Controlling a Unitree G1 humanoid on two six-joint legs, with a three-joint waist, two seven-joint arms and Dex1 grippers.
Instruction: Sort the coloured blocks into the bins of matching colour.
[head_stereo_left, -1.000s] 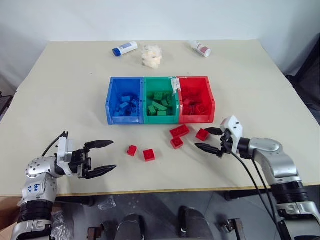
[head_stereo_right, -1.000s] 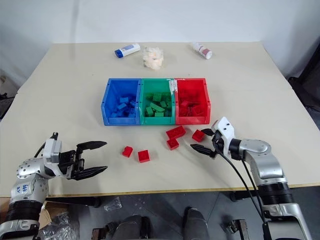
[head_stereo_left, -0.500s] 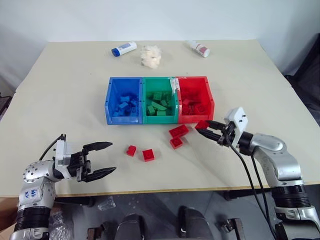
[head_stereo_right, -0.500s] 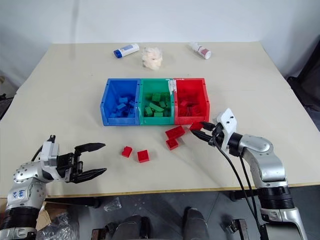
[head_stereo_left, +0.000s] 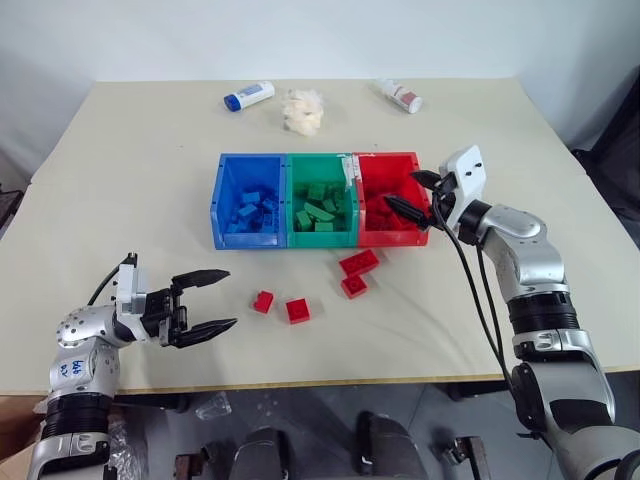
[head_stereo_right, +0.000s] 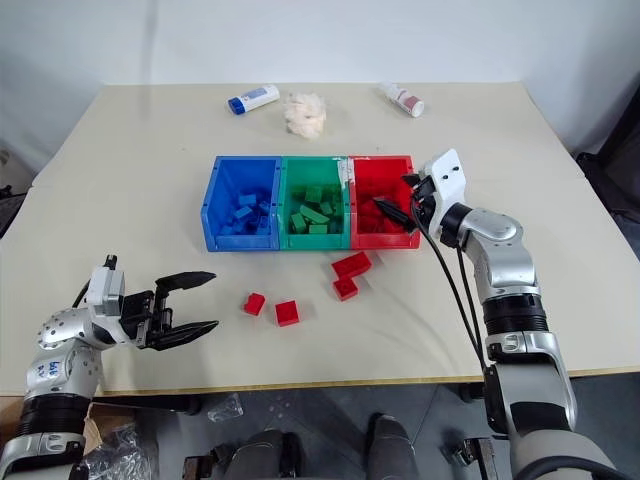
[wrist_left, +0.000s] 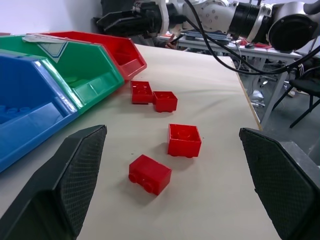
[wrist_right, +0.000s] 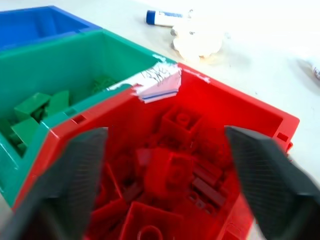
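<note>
Red studded plastic bricks (wrist_right: 170, 172) fill the red plastic bin (head_stereo_left: 372, 238) right below the right gripper (head_stereo_left: 410, 196), spread wide, empty, placed for dropping.

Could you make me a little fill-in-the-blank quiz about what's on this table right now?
1. The bin between the blue bin and the red bin is coloured ____.
2. The loose blocks lying on the table in front of the bins are all coloured ____.
3. The right gripper, jaws open, is above the ____ bin.
4. The left gripper is holding ____.

Missing words: green; red; red; nothing
</note>
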